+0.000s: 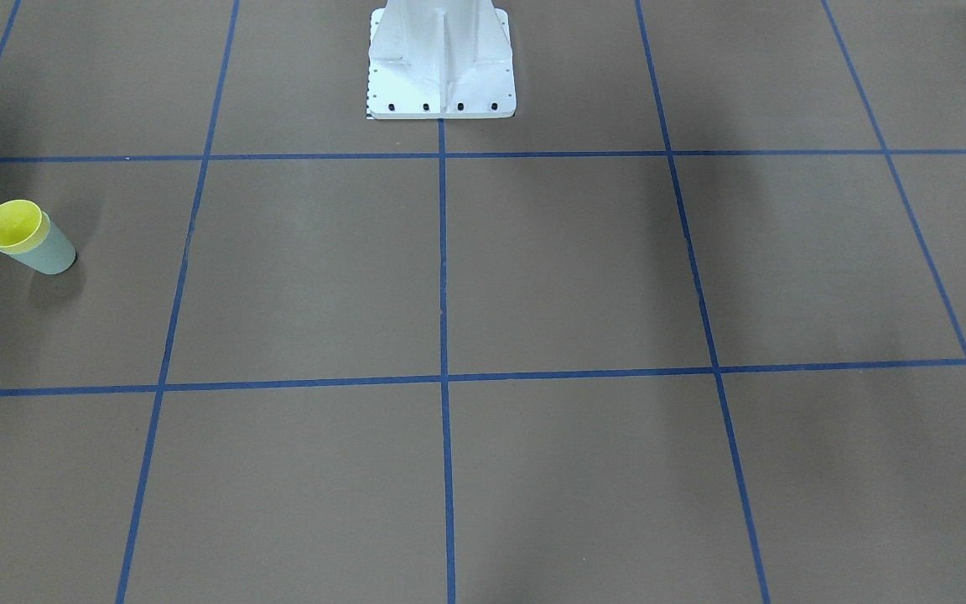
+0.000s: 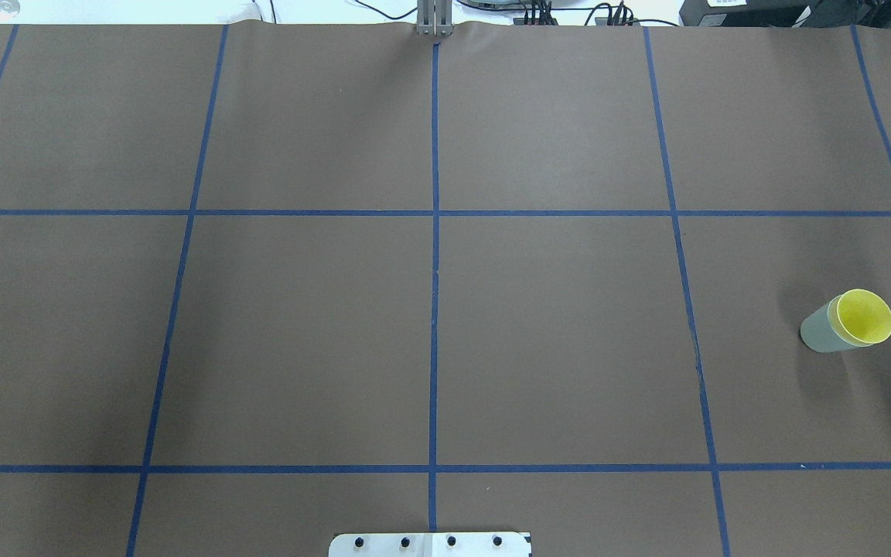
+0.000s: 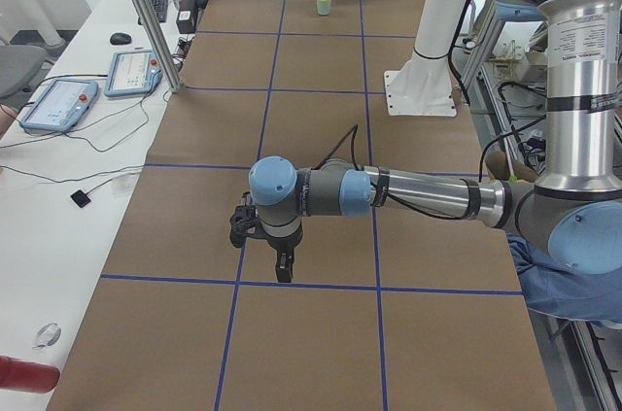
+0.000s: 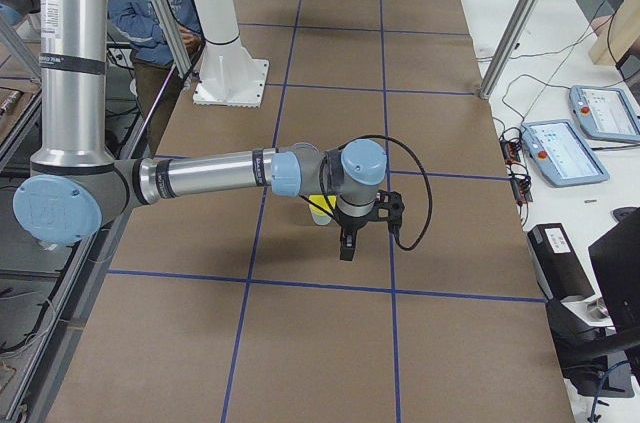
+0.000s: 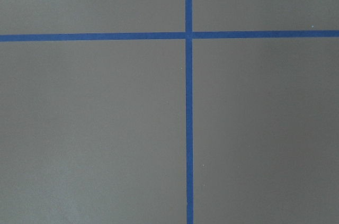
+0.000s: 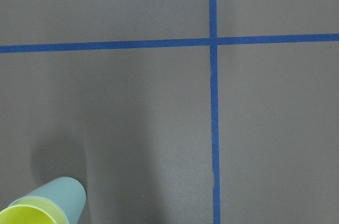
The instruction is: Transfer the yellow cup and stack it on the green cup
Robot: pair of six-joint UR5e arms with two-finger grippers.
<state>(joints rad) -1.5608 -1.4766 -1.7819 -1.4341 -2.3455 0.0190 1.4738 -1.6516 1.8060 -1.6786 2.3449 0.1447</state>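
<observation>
Well, keep clear: yellow cup (image 2: 865, 316) sits nested in green cup (image 2: 818, 331); left gripper (image 3: 283, 270), right gripper (image 4: 346, 248): you can't tell whether open.

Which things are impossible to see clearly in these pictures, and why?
Left gripper, exterior left view: whether open unclear, seen side-on only.
Right gripper, exterior right view: likewise.
Yellow cup: lower part hidden inside the green cup, every view.
Right wrist view: both cups cut off by the bottom edge.
</observation>
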